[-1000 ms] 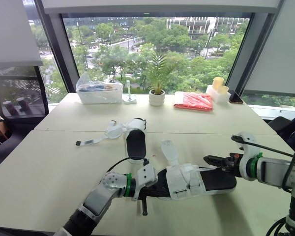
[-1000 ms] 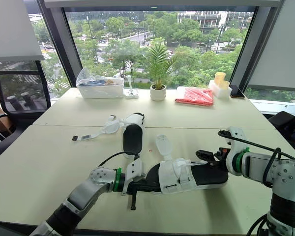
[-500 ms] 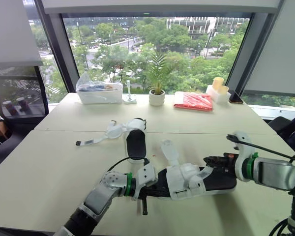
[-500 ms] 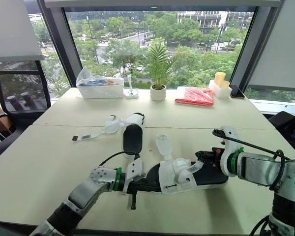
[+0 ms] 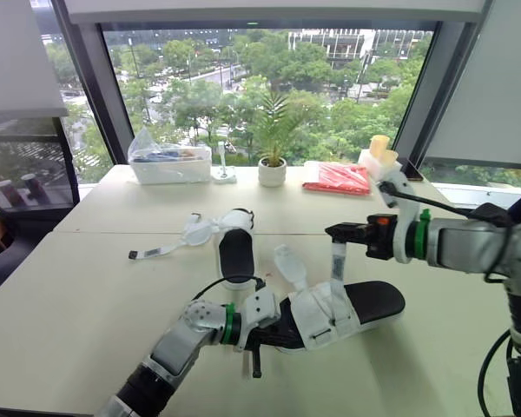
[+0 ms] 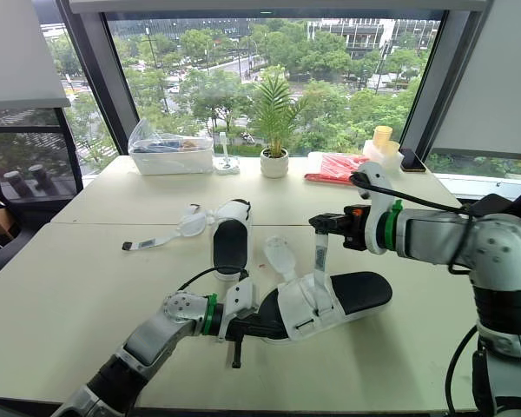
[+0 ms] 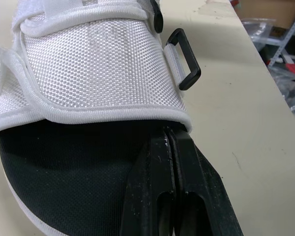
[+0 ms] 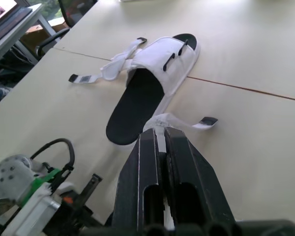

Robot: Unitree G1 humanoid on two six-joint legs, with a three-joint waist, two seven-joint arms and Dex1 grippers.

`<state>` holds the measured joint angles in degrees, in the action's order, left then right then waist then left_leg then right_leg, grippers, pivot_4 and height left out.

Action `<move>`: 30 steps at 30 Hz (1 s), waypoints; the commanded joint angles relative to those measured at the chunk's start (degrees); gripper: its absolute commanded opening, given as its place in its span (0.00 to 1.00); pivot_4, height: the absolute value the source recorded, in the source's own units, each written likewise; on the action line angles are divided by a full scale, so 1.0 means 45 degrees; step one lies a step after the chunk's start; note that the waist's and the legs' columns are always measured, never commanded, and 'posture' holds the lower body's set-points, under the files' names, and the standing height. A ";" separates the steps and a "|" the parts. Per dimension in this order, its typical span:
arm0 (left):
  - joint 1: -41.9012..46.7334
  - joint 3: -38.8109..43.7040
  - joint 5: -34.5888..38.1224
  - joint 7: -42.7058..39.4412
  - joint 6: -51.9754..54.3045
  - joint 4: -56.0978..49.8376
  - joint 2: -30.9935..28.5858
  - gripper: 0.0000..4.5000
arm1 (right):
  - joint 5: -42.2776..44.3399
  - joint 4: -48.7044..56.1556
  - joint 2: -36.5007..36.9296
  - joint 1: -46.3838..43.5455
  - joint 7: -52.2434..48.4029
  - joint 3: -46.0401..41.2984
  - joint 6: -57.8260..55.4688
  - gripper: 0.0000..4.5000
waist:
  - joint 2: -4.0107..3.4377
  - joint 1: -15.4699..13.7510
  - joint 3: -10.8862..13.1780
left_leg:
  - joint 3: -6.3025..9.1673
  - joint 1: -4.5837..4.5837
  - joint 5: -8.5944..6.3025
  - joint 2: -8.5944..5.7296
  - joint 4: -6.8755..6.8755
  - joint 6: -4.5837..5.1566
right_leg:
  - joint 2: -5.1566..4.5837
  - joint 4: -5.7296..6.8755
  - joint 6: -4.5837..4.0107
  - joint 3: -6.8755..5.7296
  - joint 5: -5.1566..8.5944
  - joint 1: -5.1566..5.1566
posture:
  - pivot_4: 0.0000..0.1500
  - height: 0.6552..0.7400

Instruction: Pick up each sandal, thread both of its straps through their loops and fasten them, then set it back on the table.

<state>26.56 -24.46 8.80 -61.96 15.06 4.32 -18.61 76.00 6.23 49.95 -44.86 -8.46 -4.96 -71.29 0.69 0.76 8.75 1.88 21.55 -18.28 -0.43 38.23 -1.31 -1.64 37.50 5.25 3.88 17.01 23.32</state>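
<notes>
Starting at the jaws: the left jaws are clenched on the black toe edge of the near sandal [image 5: 372,301], just under its white upper [image 5: 323,314]. The right jaws are clenched on the free end of one strap [image 5: 336,263], which rises almost straight up from the upper. The sandal appears to lie on the counter [image 5: 78,295] between the two arms. Its long axis runs across us, toe toward the left jaws and heel toward our right. The left wrist view adds a black loop [image 7: 186,59] on the side of the upper, empty and close by the left jaws; we cannot pick it out with confidence from the head views. We judge that the held strap already runs through the other loop, nearer the heel, and the right arm is pulling its end up to fold it back over the upper. The head views add the second strap [image 5: 288,265], lying loose on the far side. The right wrist view shows the strap pinched between the fingers. Beyond it lies the second sandal [image 8: 150,86], unfastened, well apart, with its long axis pointing away from us.
</notes>
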 commanded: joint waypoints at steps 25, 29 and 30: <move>-0.0148 -0.0530 -0.0385 -0.0584 -0.0080 -0.0095 -0.0240 0.00 | -1.2835 -0.6947 -0.2173 -0.3584 -1.3163 0.5590 0.8586 0.01 | -0.0002 0.0004 0.0001 | -0.0001 0.0009 -0.0005 -0.0002 -0.0004 0.0004 | -0.0016 -0.0003 -0.0001 -0.0001 -0.0001 0.0026 | 1.00 1.00; -0.0158 -0.0531 -0.0417 -0.0550 -0.0070 -0.0135 -0.0249 0.00 | -1.4042 -0.8237 -0.2688 -0.3859 -1.3761 0.5898 0.9860 0.01 | -0.0003 -0.0003 0.0001 | -0.0002 0.0009 -0.0004 -0.0005 -0.0004 0.0003 | -0.0018 0.0001 -0.0002 -0.0001 -0.0001 0.0031 | 1.00 1.00; -0.0162 -0.0530 -0.0425 -0.0536 -0.0061 -0.0152 -0.0250 0.00 | -1.4330 -0.8596 -0.2801 -0.3907 -1.3868 0.5961 1.0190 0.01 | -0.0003 0.0005 0.0001 | -0.0002 0.0009 -0.0004 -0.0006 -0.0004 0.0002 | -0.0020 0.0000 -0.0002 -0.0002 -0.0001 0.0031 | 1.00 1.00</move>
<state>26.80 -25.11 8.00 -64.02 14.24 3.95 -19.31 13.51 -31.15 37.50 -60.38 -70.02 22.32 -28.33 0.68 0.78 8.75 1.87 21.59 -18.30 -0.47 38.22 -1.30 -1.74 37.50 5.24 3.88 17.00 23.45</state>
